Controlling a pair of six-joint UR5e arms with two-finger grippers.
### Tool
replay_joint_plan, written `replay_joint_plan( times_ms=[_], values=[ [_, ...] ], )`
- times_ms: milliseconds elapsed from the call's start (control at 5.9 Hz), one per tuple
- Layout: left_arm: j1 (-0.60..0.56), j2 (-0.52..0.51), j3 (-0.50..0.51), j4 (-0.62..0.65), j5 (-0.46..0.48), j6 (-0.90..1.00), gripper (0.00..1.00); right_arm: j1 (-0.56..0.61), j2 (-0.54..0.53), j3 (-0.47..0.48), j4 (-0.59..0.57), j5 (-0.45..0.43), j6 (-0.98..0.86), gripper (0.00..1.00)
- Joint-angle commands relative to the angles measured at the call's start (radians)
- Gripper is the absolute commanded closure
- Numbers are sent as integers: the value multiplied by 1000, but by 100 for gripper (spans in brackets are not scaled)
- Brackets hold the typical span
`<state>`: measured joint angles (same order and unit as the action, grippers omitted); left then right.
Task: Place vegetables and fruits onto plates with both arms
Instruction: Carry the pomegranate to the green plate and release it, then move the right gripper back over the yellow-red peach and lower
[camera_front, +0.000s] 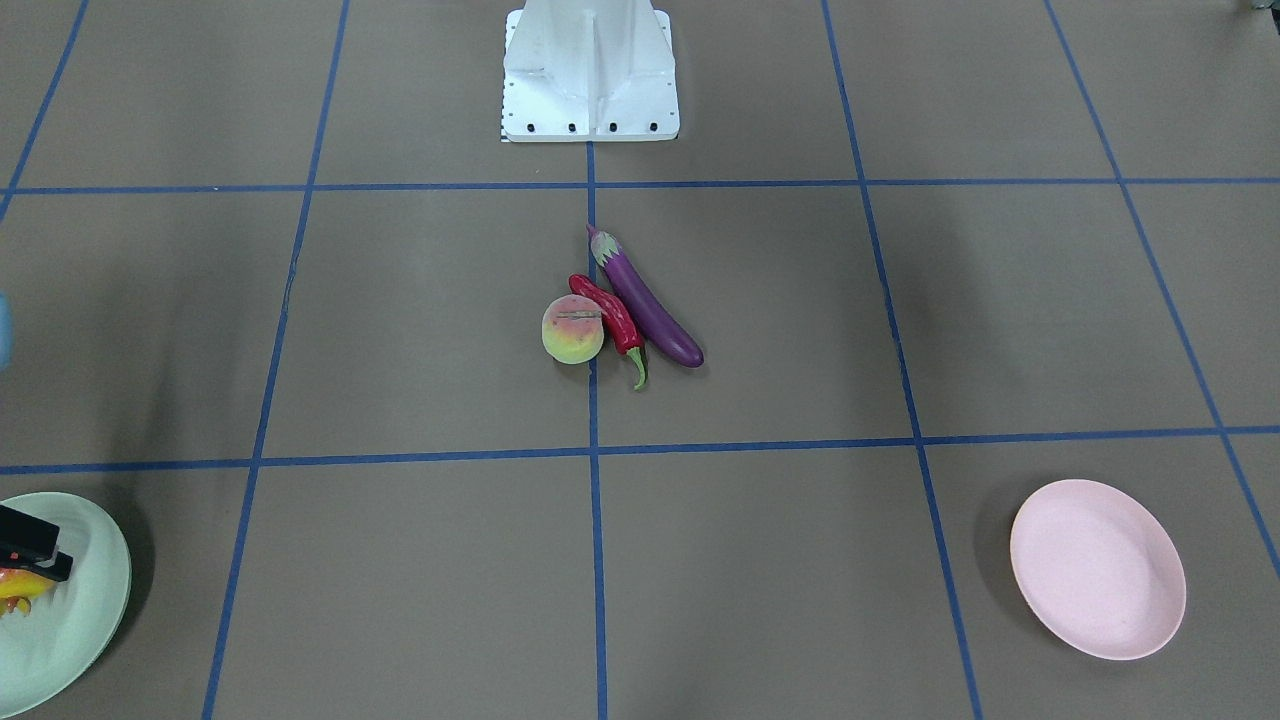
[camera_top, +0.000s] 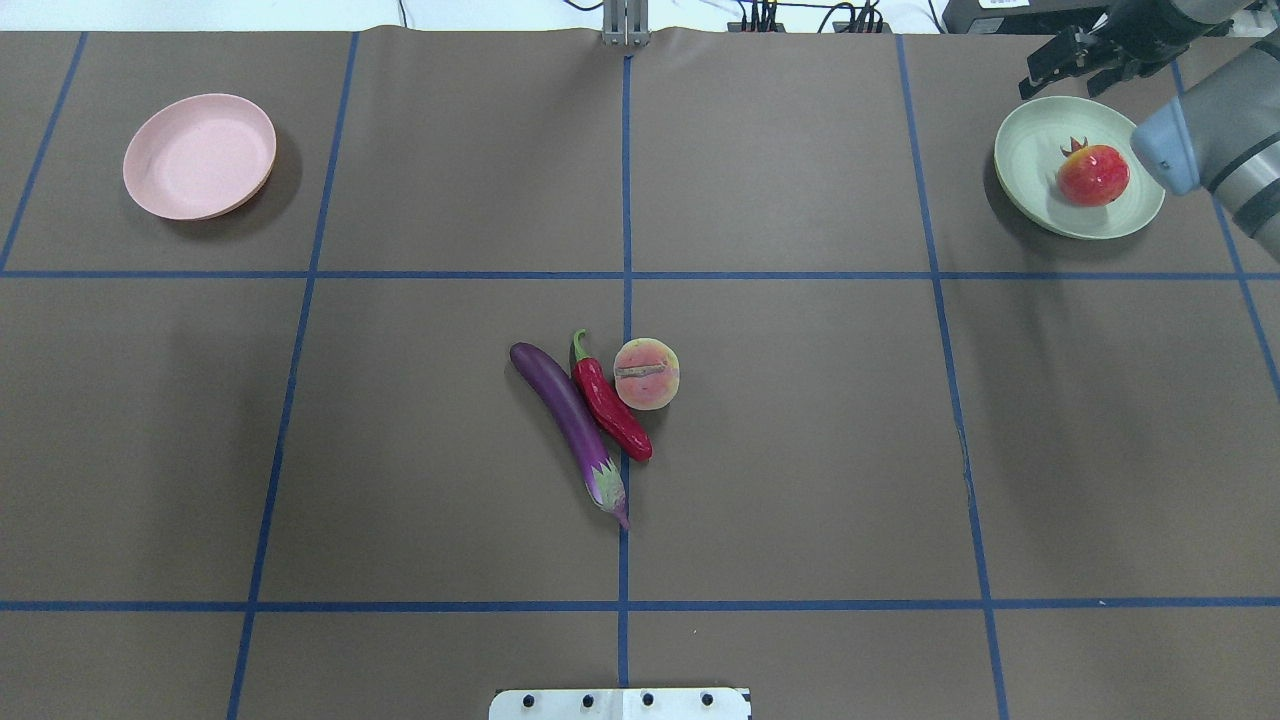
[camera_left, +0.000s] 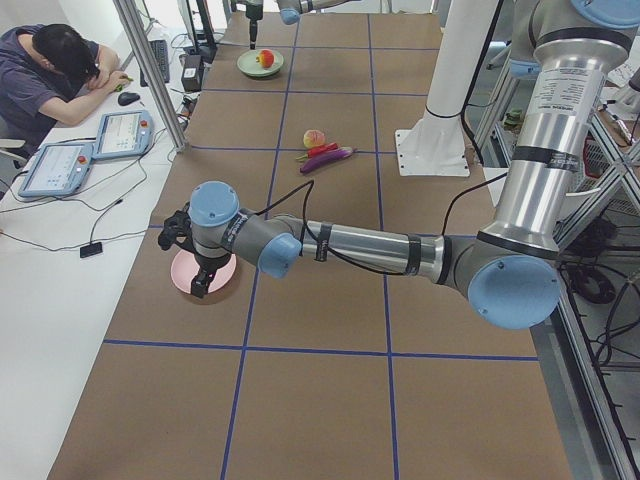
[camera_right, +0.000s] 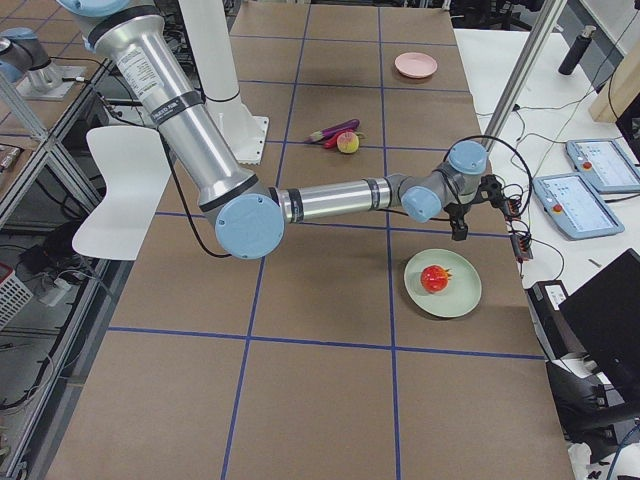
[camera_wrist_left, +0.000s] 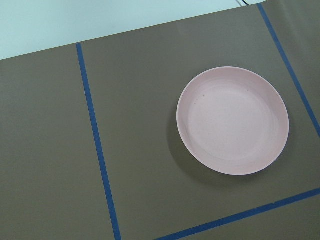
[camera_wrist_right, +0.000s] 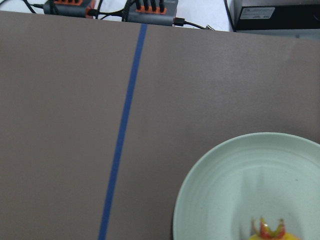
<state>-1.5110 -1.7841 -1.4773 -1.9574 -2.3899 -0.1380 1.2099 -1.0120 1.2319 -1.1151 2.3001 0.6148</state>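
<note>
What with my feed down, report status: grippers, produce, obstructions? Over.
Right gripper jaws open, empty, at mint plate; left gripper at pink plate, jaws open, empty. Pomegranate plated; peach, chili, eggplant bunched mid-table. Nothing blocking.

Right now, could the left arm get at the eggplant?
Probably yes. The left gripper hangs over the pink plate, and the eggplant lies on that side of the pile, the chili beyond it; nothing stands on the table between.

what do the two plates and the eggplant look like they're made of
The pink plate and the mint green plate: probably moulded plastic or fibre composite, matte, even pale colour, no sharp glints. The eggplant: likely a plastic replica, glossy, with highlights along its smooth purple skin; a real one can't be ruled out.
</note>
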Motion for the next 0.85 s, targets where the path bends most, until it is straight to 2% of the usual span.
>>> replay_joint_plan(
  times_ms=[0, 170, 509, 678],
  values=[
    [0, 0, 2, 0, 3, 2, 0, -172, 51, 215, -218, -156, 248, 1],
    [0, 0, 2, 0, 3, 0, 0, -287, 116, 301, -377, -245, 348, 1],
    [0, 0, 2, 0, 3, 0, 0, -508, 247, 320, -527, -432, 587, 1],
    [0, 0, 3, 0, 3, 2, 0, -565, 283, 322, -604, -473, 623, 1]
  ],
)
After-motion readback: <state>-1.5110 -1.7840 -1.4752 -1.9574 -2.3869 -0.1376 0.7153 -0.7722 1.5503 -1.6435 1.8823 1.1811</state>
